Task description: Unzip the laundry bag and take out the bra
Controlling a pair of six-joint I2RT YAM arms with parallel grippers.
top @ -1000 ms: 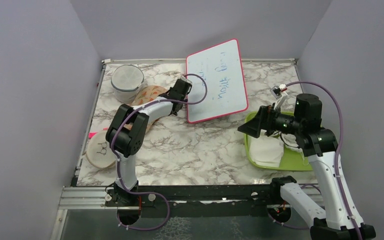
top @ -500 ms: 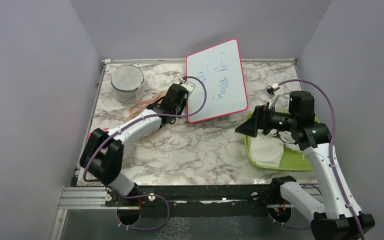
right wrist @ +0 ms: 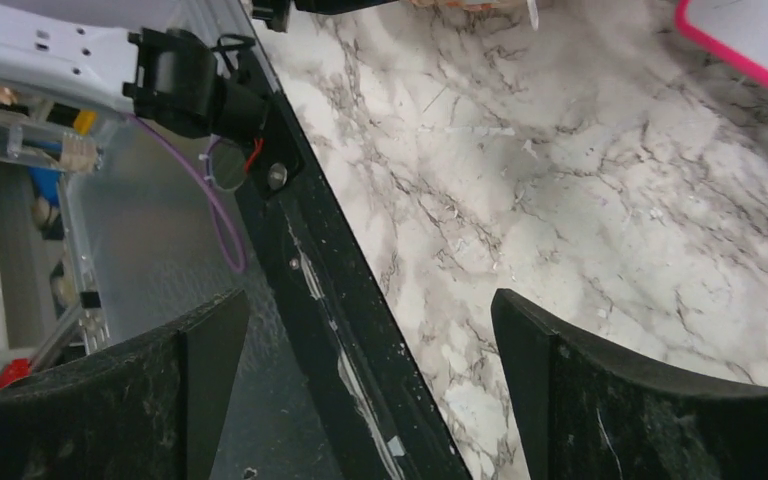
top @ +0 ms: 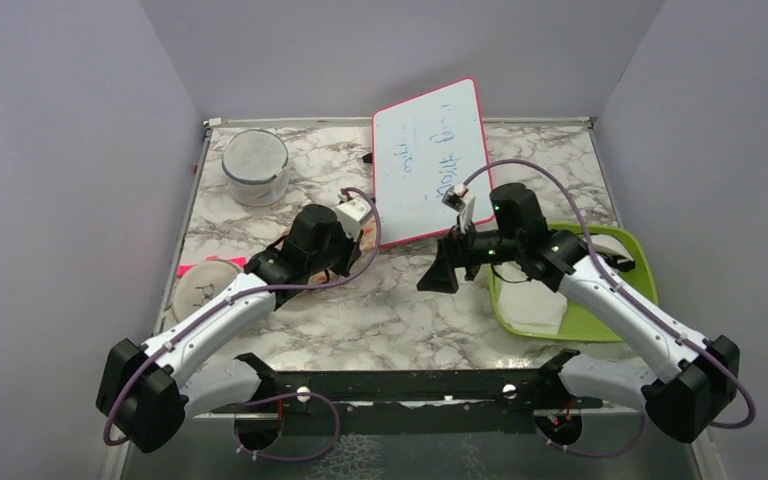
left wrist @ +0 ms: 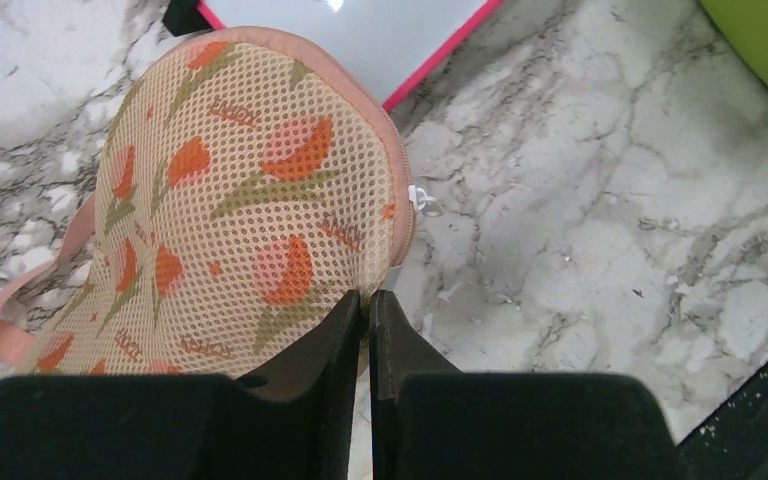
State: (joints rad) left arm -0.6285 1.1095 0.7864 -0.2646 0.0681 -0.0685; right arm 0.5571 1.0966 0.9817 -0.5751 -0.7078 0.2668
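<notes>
The laundry bag [left wrist: 240,200] is a peach mesh pouch with orange and green tulip motifs and is held up above the marble table. Its white zip pull [left wrist: 422,198] hangs at the right edge. My left gripper [left wrist: 368,296] is shut, pinching the bag's near edge. In the top view my left gripper [top: 312,243] covers most of the bag. My right gripper [top: 438,276] is open and empty, above the table's middle, right of the bag. In the right wrist view its fingers [right wrist: 550,390] stand wide apart over the front edge. The bra is not in view.
A pink-rimmed whiteboard [top: 435,160] lies at the back centre. A round white mesh cylinder [top: 255,165] stands at the back left. A round white disc pouch [top: 200,292] lies at the left. A green tray [top: 605,322] holds white garments [top: 535,300] at the right.
My left arm has risen and pulled the bag from the back of the table toward the front left. My right gripper has moved left, off the tray, to over the table's middle.
</notes>
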